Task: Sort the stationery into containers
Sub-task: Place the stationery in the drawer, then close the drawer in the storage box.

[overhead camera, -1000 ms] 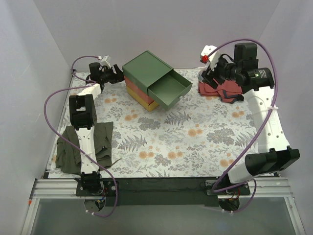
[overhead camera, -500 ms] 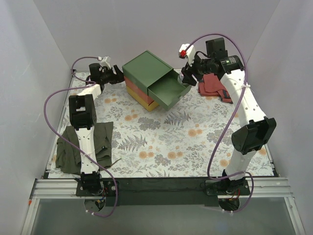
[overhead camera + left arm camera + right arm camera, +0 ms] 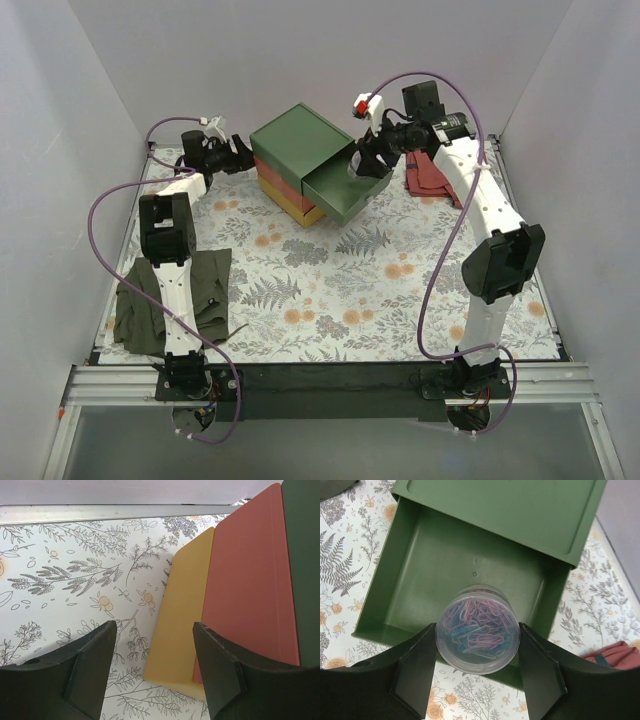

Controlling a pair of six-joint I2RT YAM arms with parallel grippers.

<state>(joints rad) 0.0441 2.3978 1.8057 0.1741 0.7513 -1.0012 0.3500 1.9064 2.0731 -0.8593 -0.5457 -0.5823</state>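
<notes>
The containers stand at the back centre as one stack of green, red and yellow drawers. The green drawer is pulled out and looks empty. My right gripper hovers over its far part. In the right wrist view it is shut on a small round clear tub of coloured paper clips, above the open green drawer. My left gripper is open and empty beside the back left of the stack, facing the yellow and red sides. No pens or highlighters show.
A red cloth lies at the back right, next to the right arm. An olive cloth lies at the front left under the left arm. Purple cables loop off both arms. White walls close the back and sides.
My right arm has swung left from above the red cloth to above the open green drawer, carrying the tub. The left arm has not moved.
</notes>
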